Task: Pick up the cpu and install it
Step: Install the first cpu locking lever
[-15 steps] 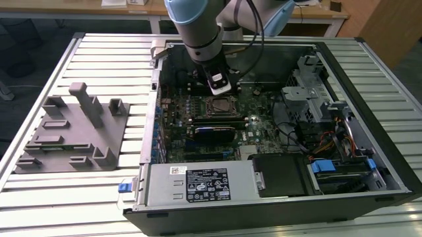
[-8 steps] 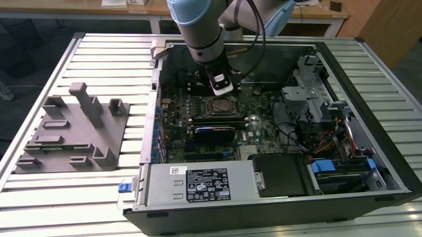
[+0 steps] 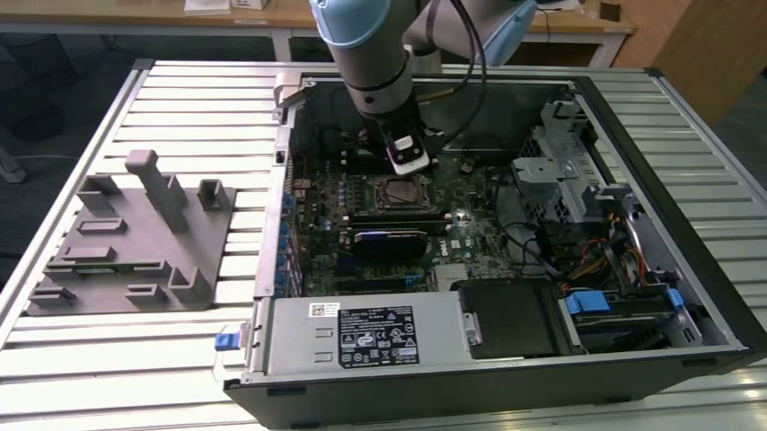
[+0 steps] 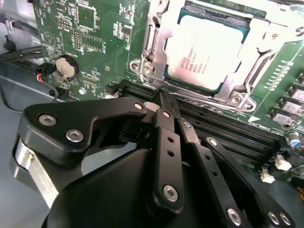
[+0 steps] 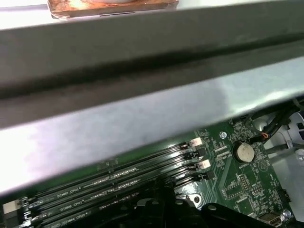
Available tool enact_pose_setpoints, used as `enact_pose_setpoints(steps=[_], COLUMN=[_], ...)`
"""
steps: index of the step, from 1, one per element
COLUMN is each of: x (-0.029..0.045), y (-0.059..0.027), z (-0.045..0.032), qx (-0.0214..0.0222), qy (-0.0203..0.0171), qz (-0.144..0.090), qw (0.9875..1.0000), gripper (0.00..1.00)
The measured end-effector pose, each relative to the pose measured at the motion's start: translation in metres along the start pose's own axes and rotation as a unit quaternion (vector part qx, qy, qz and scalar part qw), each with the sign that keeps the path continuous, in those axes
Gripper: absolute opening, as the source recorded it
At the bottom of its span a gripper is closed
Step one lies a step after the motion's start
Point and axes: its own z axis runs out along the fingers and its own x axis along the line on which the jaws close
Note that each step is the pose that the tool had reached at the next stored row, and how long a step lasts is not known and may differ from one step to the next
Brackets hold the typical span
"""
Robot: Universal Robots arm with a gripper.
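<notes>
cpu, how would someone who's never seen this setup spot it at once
Start at the open black computer case and its green motherboard. Near the board's middle sits a metal socket frame, and the cpu lies inside it. It is the single pale silvery square there, unlike the long black memory slots beside it, with the closed black claw nearby.

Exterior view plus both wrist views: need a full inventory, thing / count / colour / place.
cpu: one, silvery top, seated in the socket under the metal frame, second wrist view.
socket frame: one, bare metal, closed around the cpu.
computer case: one, black, lying open on the table.
motherboard: one, green, inside the case.
memory slots: several, black, in a row beside the socket.
coin battery: one, silver, on the motherboard.
plastic tray: one, grey, upright posts, at the exterior view's left of the case.
slatted table: one, pale metal.
gripper: one, black, fingers together, tips at the socket's edge.
</notes>
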Motion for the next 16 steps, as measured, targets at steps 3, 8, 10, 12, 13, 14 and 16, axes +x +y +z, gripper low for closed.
enact_pose_setpoints(steps=[3,8,10,12,13,14,16], x=[-0.0014,-0.0024,-0.0028,-0.0032,-0.0035,-0.0039,-0.0047], y=[0.0003,0.0003,-0.0002,-0.0012,-0.0021,-0.0031,-0.0053], z=[0.0010,0.0019,0.0021,0.0019,0.0018,0.0014,0.0010], qx=[0.0008,0.0010,0.0009,0.0009,0.0009,0.0009,0.0000], qy=[-0.0002,-0.0002,-0.0003,-0.0002,-0.0002,-0.0002,0.0001], qz=[0.000,0.000,0.000,0.000,0.000,0.000,0.000], qw=[1.0000,1.0000,1.0000,1.0000,1.0000,1.0000,1.0000], gripper=[0.11,0.11,0.11,0.11,0.11,0.11,0.11])
